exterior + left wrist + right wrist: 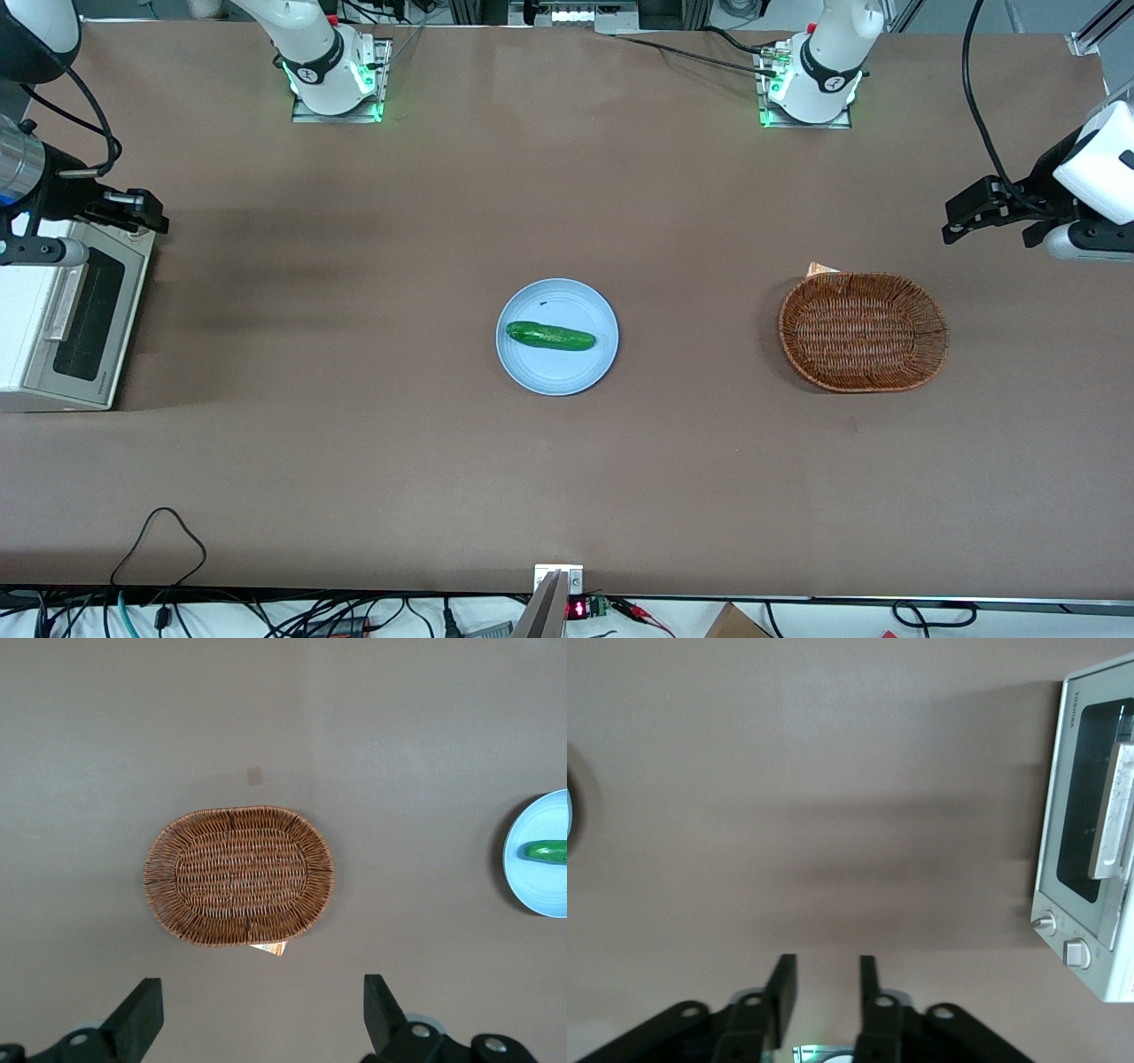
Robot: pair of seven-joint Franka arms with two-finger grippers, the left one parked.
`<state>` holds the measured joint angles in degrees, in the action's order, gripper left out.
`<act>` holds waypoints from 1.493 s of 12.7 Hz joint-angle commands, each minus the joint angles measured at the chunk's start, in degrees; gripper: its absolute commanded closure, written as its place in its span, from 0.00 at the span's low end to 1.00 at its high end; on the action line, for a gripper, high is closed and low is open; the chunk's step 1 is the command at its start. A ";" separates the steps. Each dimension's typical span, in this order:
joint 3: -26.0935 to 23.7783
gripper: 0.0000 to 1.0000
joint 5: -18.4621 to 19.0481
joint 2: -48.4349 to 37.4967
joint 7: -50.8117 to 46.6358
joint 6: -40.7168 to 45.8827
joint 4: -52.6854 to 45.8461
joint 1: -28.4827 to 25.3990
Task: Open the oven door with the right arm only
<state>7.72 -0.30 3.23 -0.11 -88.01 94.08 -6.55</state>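
Your toaster oven (58, 323) sits at the working arm's end of the table, its oven door (84, 323) shut. Your gripper (133, 211) hovers over bare table beside it, fingers (782, 988) slightly apart, holding nothing. Mid-table, a cucumber (550, 336) lies on a blue plate (567, 377).

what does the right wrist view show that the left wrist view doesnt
Only the right wrist view shows the oven door, shut, with its silver bar handle and two knobs beside it, plus the right arm's hand, fingers open with nothing between them, hovering over bare table at the working arm's end, not touching the oven.

Only the left wrist view shows the wicker basket, empty, and the cucumber.

Both show the brown table and an edge of the blue plate.
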 commanded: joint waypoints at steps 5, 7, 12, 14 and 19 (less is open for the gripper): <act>-0.25 0.99 7.92 3.87 -0.68 0.74 -0.92 0.31; -0.16 0.99 15.03 7.03 -0.85 0.47 -0.92 -0.04; -0.25 0.99 34.98 16.00 -8.24 -6.90 -0.66 0.48; -0.07 0.99 42.54 17.94 -8.67 -8.49 -0.22 1.44; -0.07 0.98 51.01 17.69 -14.12 -21.03 9.34 2.77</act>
<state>7.80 48.45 22.33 -11.80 -104.16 98.83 -4.55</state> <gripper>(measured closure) 0.982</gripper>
